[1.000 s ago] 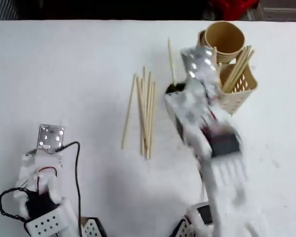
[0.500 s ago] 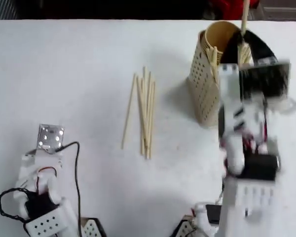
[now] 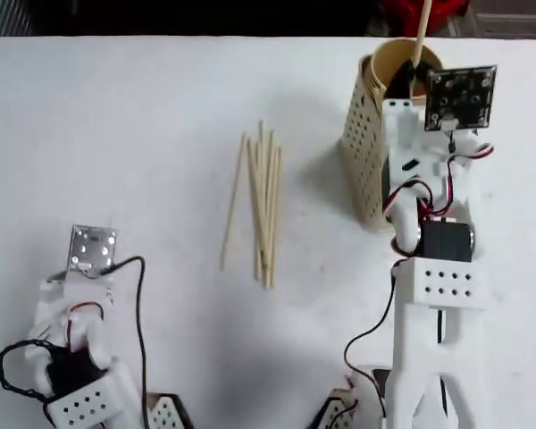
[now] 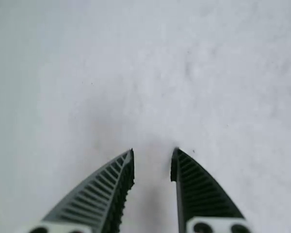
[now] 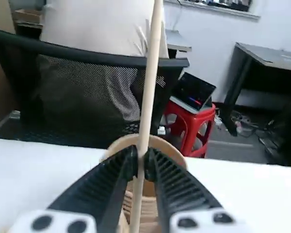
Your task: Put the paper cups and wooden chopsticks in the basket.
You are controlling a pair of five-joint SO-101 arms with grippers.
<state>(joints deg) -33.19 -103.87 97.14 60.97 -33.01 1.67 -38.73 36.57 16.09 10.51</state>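
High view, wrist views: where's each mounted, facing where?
High view: fixed overhead, looking down at white table, left arm, right arm.
Left wrist view: wrist-mounted, faces down at table; open left end effector shows.
Right wrist view: faces level into room; right end effector shut on thin wooden chopstick.
Shared: high and right wrist views show tan paper cup.

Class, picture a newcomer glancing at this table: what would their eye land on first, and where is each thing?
First, the right gripper, shut on a pale wooden chopstick held upright over the tan paper cup in the cream perforated basket, far right on the white table. Next, the loose bundle of wooden chopsticks lying mid-table, and the left gripper, open over the bare front-left corner.
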